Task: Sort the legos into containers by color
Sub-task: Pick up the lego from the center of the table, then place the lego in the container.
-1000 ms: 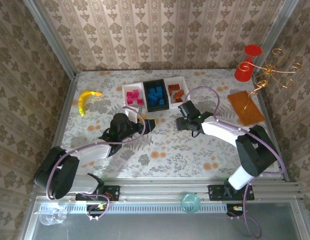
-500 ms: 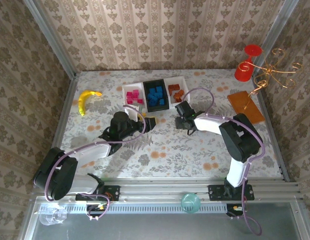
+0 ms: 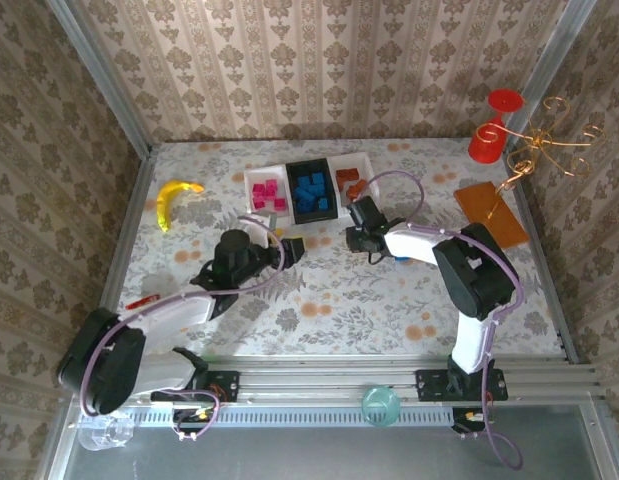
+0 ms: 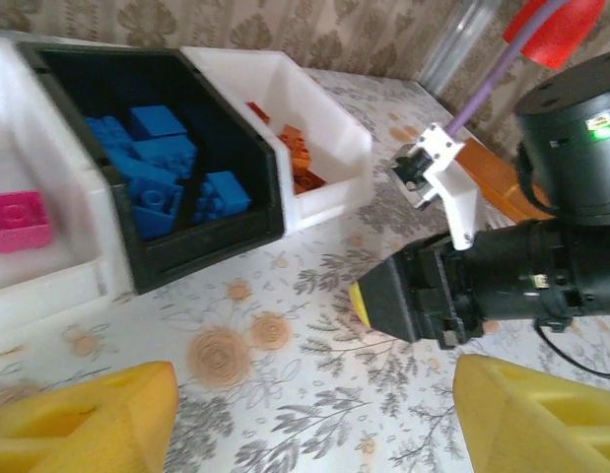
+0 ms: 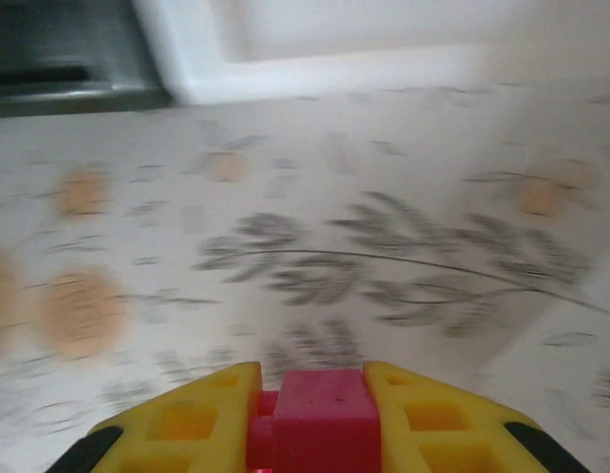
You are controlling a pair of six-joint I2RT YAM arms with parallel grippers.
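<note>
The right gripper (image 5: 309,419) is clenched on a pink lego (image 5: 319,394) just near the containers, likely so it can be carried left to the white container (image 3: 247,186) holding pink ones, while the left gripper (image 4: 314,419) hangs released and empty alongside.

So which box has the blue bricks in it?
The black box, the middle one of the three, holds the blue bricks. Both its neighbours are white: one holds pink bricks, the other orange bricks.

glossy plastic legos (image 4: 152,163), smooth plastic containers (image 4: 329,133), matt floral table surface (image 3: 339,290)
</note>
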